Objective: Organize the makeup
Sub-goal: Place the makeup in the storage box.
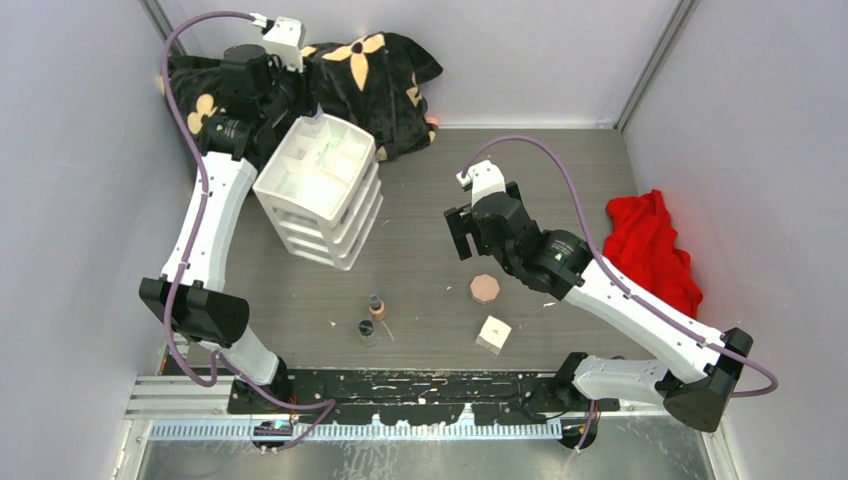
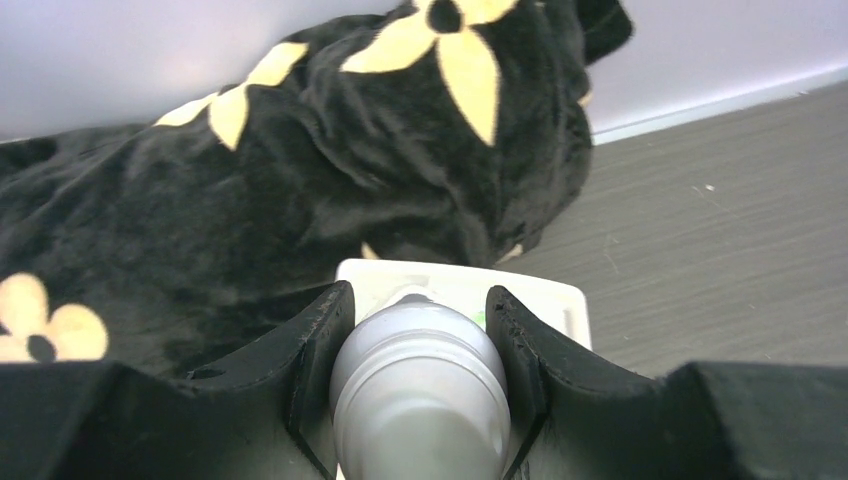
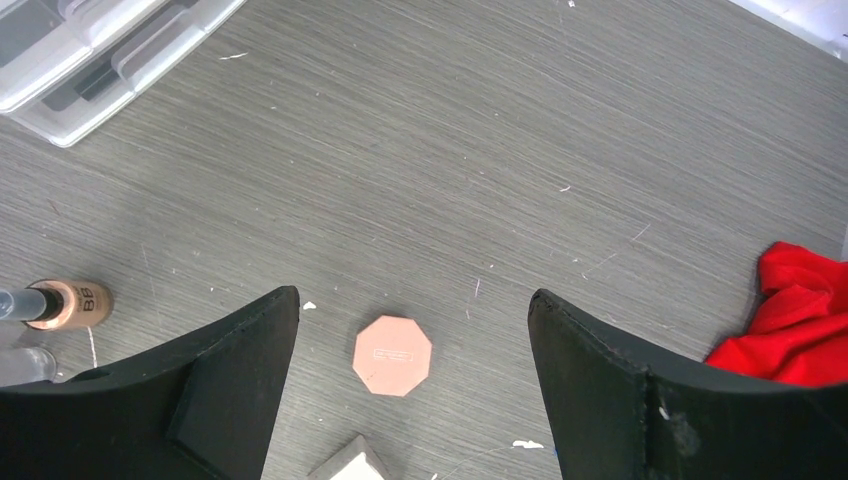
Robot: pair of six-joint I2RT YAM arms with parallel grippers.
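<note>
My left gripper (image 2: 418,330) is shut on the white bottle (image 2: 420,400) and holds it over the back corner of the white drawer box (image 1: 320,190); in the top view the gripper (image 1: 290,110) is at that box's top tray. My right gripper (image 3: 413,340) is open and empty, hovering above the pink-brown octagonal compact (image 3: 392,355), which lies on the table (image 1: 485,288). The white cube (image 1: 493,334) lies near the front, its corner showing in the right wrist view (image 3: 345,466). The tan dark-capped bottle (image 1: 376,307) and the small clear jar (image 1: 368,330) stand front centre.
A black cloth with yellow flowers (image 1: 370,80) lies at the back left behind the drawer box. A red cloth (image 1: 655,250) lies at the right. The grey table (image 1: 430,200) is walled on three sides.
</note>
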